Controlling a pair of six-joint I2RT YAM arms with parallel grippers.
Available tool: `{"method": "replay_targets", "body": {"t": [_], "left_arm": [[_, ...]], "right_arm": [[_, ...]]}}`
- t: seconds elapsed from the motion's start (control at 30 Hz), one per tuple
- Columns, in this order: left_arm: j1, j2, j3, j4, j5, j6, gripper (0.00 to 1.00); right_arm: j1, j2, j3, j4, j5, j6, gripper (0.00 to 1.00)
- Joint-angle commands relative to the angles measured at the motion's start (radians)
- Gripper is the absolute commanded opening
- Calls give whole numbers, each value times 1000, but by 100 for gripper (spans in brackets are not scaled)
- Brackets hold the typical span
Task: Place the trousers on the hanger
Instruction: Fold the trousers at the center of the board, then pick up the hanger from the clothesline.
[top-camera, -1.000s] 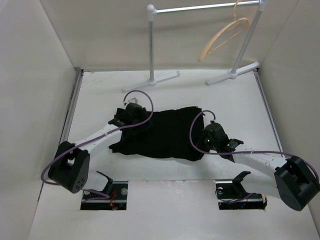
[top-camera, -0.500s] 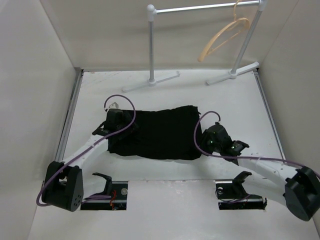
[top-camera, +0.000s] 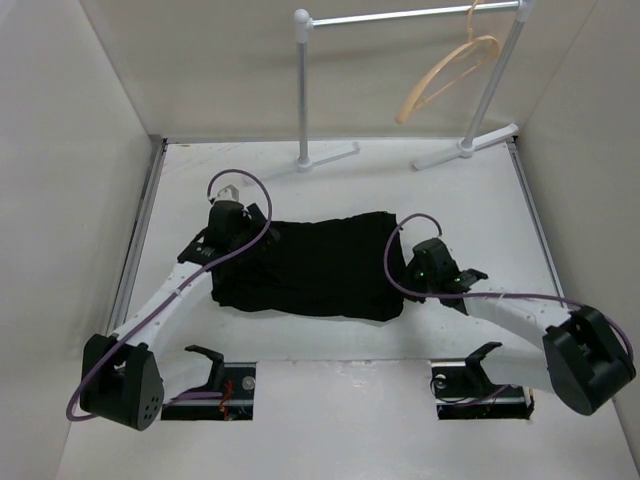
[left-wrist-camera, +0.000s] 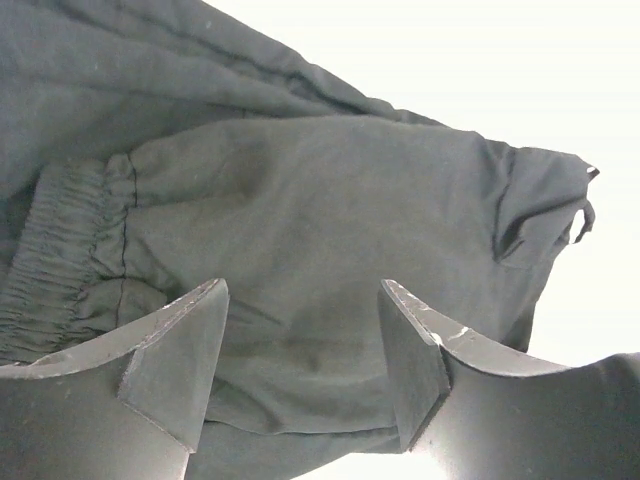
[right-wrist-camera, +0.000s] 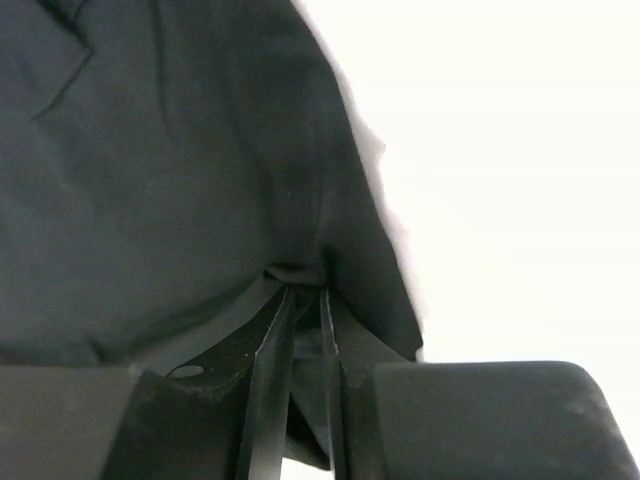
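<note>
Changing just now: the left arm has swung out toward the left end of the trousers (top-camera: 305, 265), and the cloth looks flatter and squarer than a second back. The right arm has pretty much stayed at the right edge.
Left gripper (left-wrist-camera: 302, 300): fingers roughly half apart, hanging over the waistband end, nothing pinched.
Right gripper (right-wrist-camera: 303, 292): fingers nearly together, nipping a fold at the trousers' right edge.
Trousers spot: lying flat mid-frame in the top view.
Hanger (top-camera: 445, 75): upper right of the frame, hooked on the white rail stand (top-camera: 400, 17), well apart from the cloth.
Meaning: I'd say it's still spreading and gripping, hanging not started yet.
Count: one trousers, one hanger, one rail stand, two grippers.
</note>
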Motion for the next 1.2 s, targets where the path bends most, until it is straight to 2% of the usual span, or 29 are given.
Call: {"method": "replay_targets", "body": {"t": [0.0, 0.07, 0.27, 0.3, 0.4, 0.43, 0.5, 0.6, 0.7, 0.9, 1.03, 1.17], "left_arm": [[7, -18, 81, -40, 4, 38, 59], [12, -18, 90, -52, 4, 46, 59], [-1, 22, 87, -44, -7, 50, 59], [-11, 33, 88, -40, -8, 47, 59], [-54, 74, 91, -20, -24, 43, 59], [-70, 90, 93, -14, -27, 41, 59], [-91, 113, 93, -3, -33, 41, 59], [-96, 137, 70, 21, -39, 41, 59], [-59, 157, 15, 40, -48, 23, 58], [13, 163, -53, 57, -81, -48, 58], [-5, 140, -16, 42, -82, -46, 58], [-13, 96, 57, -15, -91, -28, 59]], "right_arm": [[9, -118, 37, -94, 18, -9, 25], [27, -203, 43, -203, 36, -17, 34], [9, -447, 66, -462, 33, -46, 51], [-3, -462, 83, -472, 29, -59, 49], [-37, -417, 144, -400, -45, -96, 28], [-40, -372, 164, -348, -78, -103, 21], [-26, -280, 205, -227, -111, -116, 14], [18, -151, 227, -58, -105, -113, 14], [26, -36, 163, 54, -96, -86, 14], [31, 42, 2, 102, -57, 14, 15], [49, 15, 49, 26, -47, -10, 30], [35, -118, 196, -137, -17, -105, 61]]}}
